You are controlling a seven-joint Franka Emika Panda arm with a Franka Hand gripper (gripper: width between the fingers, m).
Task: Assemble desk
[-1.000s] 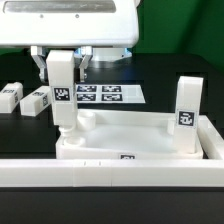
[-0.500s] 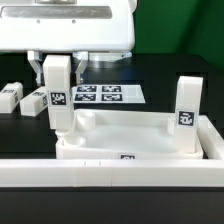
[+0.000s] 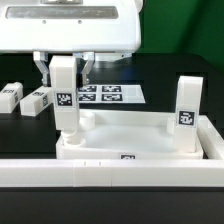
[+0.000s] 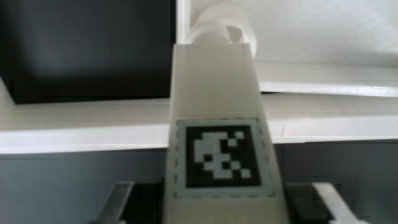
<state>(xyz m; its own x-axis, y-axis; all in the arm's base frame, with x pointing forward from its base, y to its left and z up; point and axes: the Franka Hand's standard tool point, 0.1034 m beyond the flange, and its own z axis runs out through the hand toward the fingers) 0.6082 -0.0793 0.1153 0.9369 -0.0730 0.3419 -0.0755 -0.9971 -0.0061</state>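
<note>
Black table (image 3: 170,70) fills the background of the exterior view, with the marker board (image 3: 110,94) lying flat toward 12 o'clock of centre. The desk panel (image 3: 130,135) sits at 6 o'clock, rim up, just behind the long white border rail (image 3: 100,178).

One standing leg (image 3: 187,112) is upright in the panel's corner at 3 o'clock. Two loose legs (image 3: 37,101) lie on the table at 9 o'clock, well apart from the panel.

The gripper (image 3: 64,68) hangs over the panel's corner at 8 o'clock. Its fingers (image 3: 42,68) straddle the upper part of the held leg (image 3: 64,100) and are drawn in to about its width. They look clamped on it, though neither view shows the contact plainly. The wrist view looks down the tagged face of this leg, which runs between the two dark fingers.

The held leg's long axis is vertical. Its narrowed lower end meets the corner socket (image 3: 68,140), which lies straight below the gripper, at 6 o'clock from it. How deep the end sits cannot be told.

By my reading, the step in hand is seating this second leg. The coming move depends on keeping the leg plumb over the socket, because a lean toward 9 o'clock could bind it.
</note>
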